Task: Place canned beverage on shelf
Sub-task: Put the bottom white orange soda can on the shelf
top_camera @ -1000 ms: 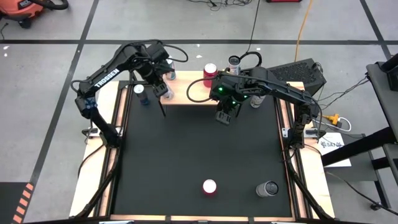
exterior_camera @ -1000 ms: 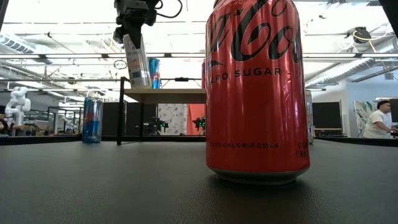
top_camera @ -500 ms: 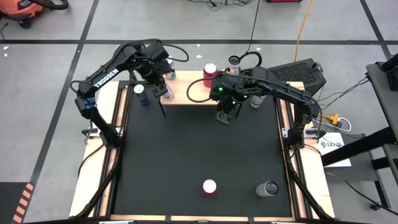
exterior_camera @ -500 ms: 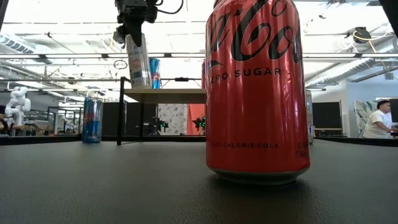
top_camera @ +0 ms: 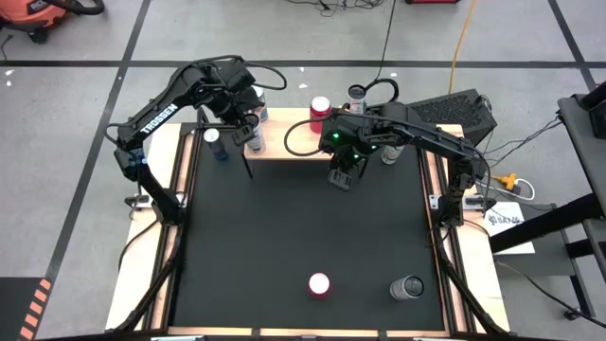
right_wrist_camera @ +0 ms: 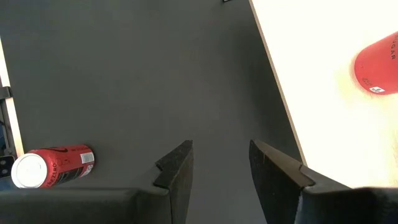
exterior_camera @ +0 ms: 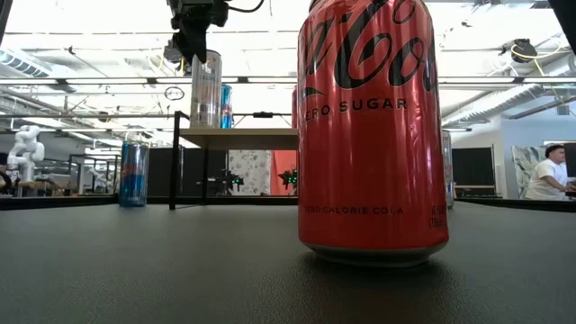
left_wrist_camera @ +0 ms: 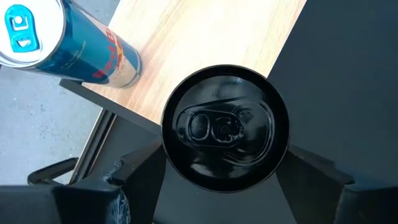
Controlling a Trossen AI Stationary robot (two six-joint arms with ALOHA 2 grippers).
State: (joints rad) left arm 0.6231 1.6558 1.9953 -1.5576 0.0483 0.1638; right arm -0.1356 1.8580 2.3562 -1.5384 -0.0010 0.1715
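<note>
A silver can [exterior_camera: 206, 88] is held upright in the left gripper [exterior_camera: 193, 45] above the shelf [exterior_camera: 238, 137] edge, seen only low. From the left wrist, its dark top [left_wrist_camera: 225, 127] is shown. The right gripper [right_wrist_camera: 219, 163] is parted, empty.

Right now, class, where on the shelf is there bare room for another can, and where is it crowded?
Free: the wood of the shelf between the silver can in the left tool and the red can. Crowded: the shelf's left end, where a blue can stands beside the held can.

Silver can [exterior_camera: 206, 88] upright over light-wood shelf [exterior_camera: 238, 137] left end, blue can [exterior_camera: 223, 106] beside it
</note>
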